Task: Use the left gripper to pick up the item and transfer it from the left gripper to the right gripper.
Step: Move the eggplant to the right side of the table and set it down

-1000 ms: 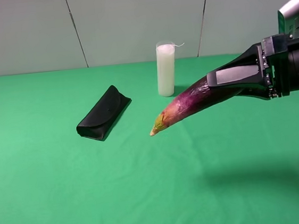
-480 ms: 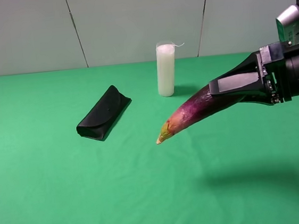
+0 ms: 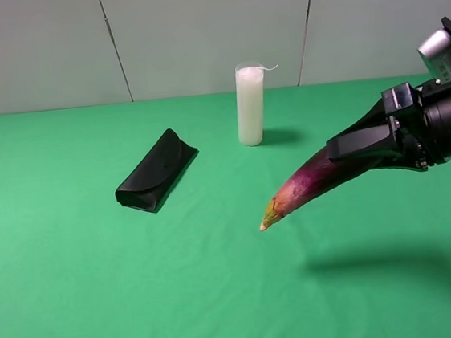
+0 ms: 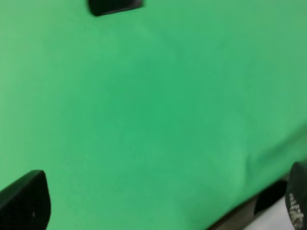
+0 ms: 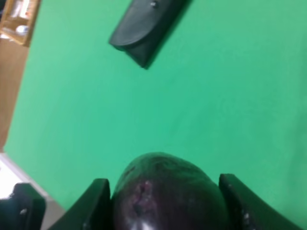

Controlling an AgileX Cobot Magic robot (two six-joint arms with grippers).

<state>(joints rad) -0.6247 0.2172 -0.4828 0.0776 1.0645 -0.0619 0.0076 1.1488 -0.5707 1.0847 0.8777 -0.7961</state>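
Eggplant is in the air over the right part of the green counter, not touching it. In the high view the right gripper has its fingers closed around the thick purple end. The long axis runs away from the fingers, toward the left side and a little downward, so the pale pointed tip is the lowest part. The black glasses case and the white candle stand well apart from it, farther back on the counter. The left arm does not appear in this view.

In the left wrist view the left gripper is spread wide. The two dark fingers show at the edges, and between them is mostly green cloth.

In the right wrist view the round dark end of the eggplant fills the gap between the two fingers, which press it from both sides.

I judge that the handover is already made, because only the right arm has the eggplant. If it must go down next, the free tip will meet the counter first.
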